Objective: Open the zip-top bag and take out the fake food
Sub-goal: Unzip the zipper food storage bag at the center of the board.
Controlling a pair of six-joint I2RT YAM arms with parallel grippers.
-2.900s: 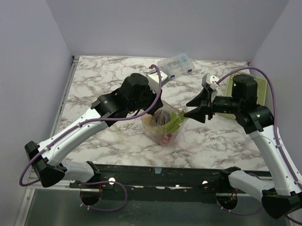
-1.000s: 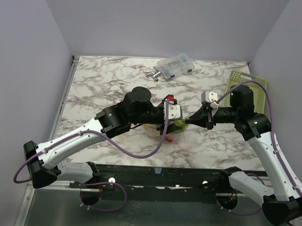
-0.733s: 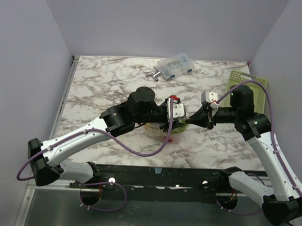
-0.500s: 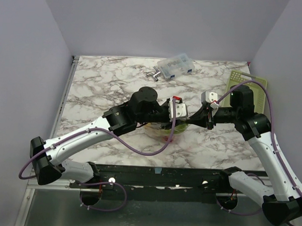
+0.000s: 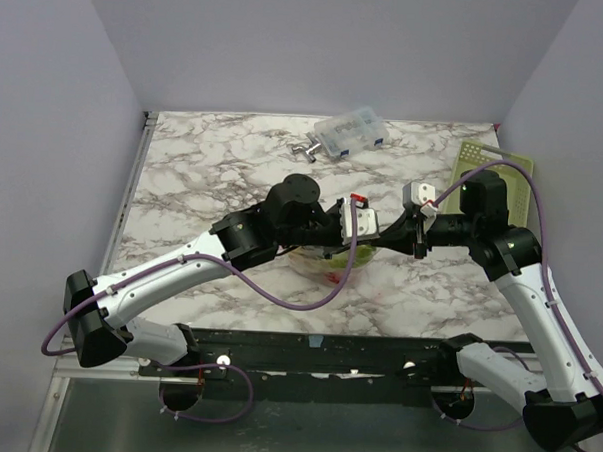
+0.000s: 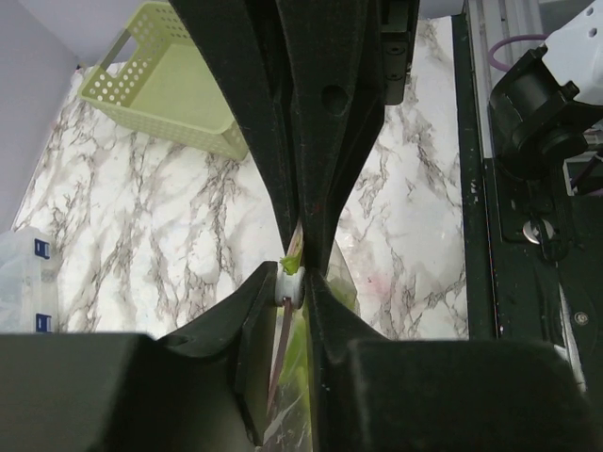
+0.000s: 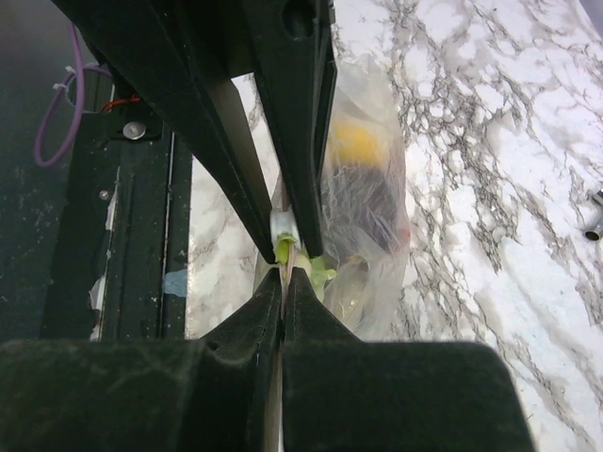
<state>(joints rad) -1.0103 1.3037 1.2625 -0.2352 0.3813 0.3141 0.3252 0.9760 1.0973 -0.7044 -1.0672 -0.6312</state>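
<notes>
- Top view: zip-top bag mostly hidden under left arm.
- Right wrist: fake food blurred by plastic, only yellow and dark lumps readable.
- Left wrist: basket and clear box cut by frame edges.

Clear crinkly plastic bag (glossy), marble-look table

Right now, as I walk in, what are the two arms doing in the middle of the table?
Both arms meet over the zip-top bag at the middle of the table. The left gripper is shut on the zipper's small white slider, and the right gripper pinches the bag's top edge right beside it. The fake food is inside the bag; nothing is out yet.
</notes>
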